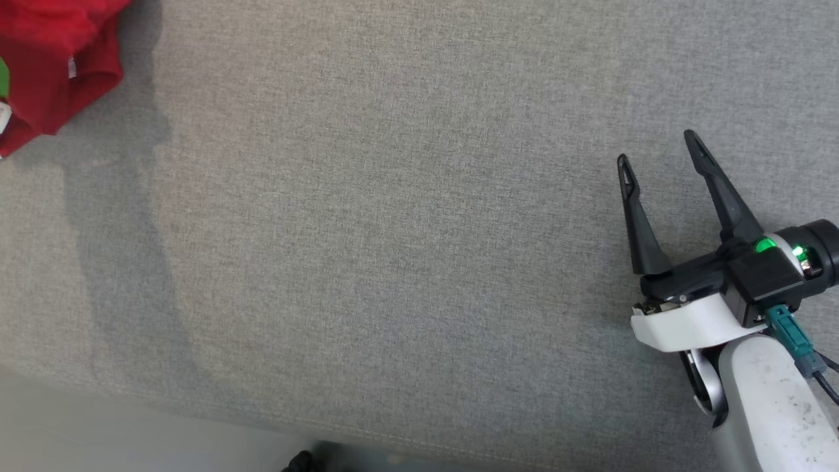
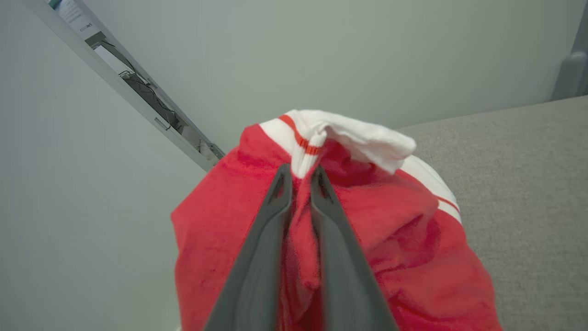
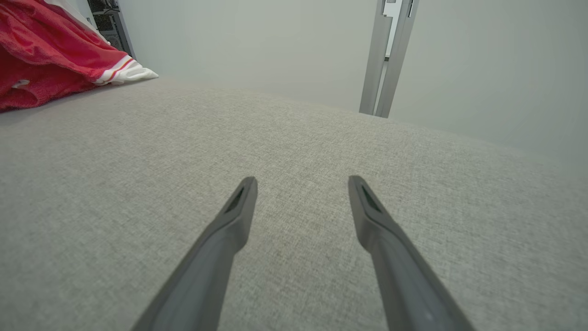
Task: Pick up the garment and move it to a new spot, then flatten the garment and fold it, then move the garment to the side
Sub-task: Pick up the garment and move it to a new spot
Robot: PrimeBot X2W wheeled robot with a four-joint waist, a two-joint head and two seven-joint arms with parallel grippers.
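Garment [image 1: 59, 59] was bunched at the far-left edge of the grey upholstered surface [image 1: 419, 229]. Left fingers [image 2: 271, 220] were clamped nearly closed on a red fold beside its white striped cuff [image 2: 363, 138]. Right fingers [image 1: 639, 223] were spread wide, empty, well apart to the right.

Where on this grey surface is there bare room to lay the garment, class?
Free: the wide grey surface between the red garment at the far left corner and the open right gripper. Crowded: that corner, where the left gripper pinches the garment.
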